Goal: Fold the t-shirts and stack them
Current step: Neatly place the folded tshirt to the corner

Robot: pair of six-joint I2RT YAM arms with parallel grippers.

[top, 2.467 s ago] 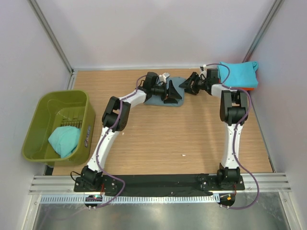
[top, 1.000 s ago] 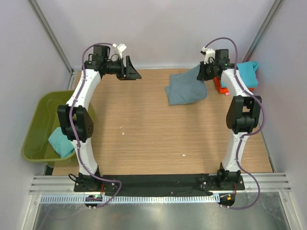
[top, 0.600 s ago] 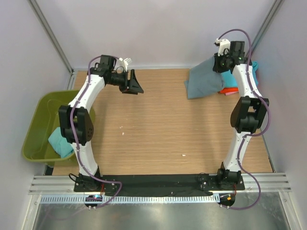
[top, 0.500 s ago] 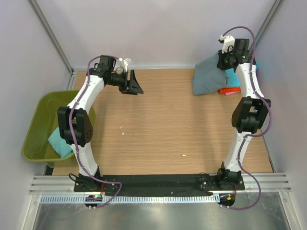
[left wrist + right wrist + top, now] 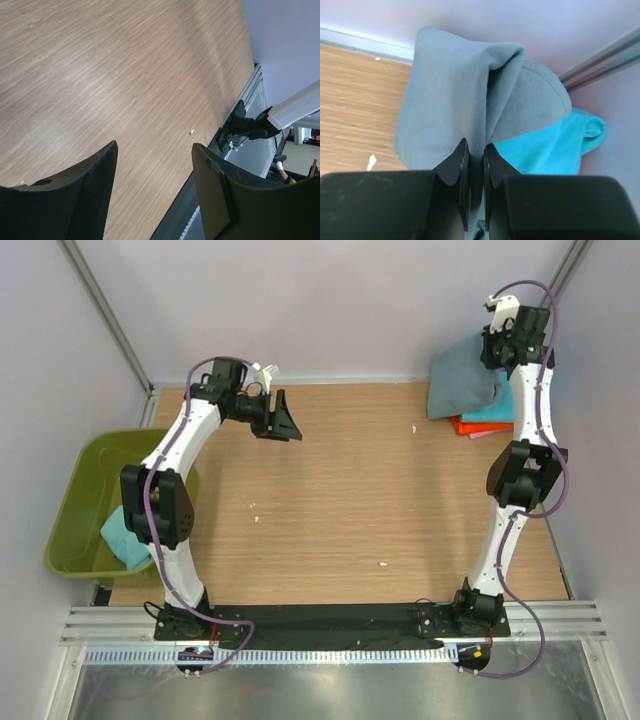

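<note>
You were stacking: right fingers [image 5: 458, 161] pinched the folded slate blue-grey cloth t-shirt [image 5: 462, 380], hanging at two o'clock above the turquoise cloth t-shirt [image 5: 497, 412]; left fingers [image 5: 95, 175] gaped, empty. Next, probably lower squarely, then release

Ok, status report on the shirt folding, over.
Left gripper open, empty. Right gripper shut on blue-grey t-shirt, hanging over turquoise t-shirt at far right corner. Nothing in the way.
</note>
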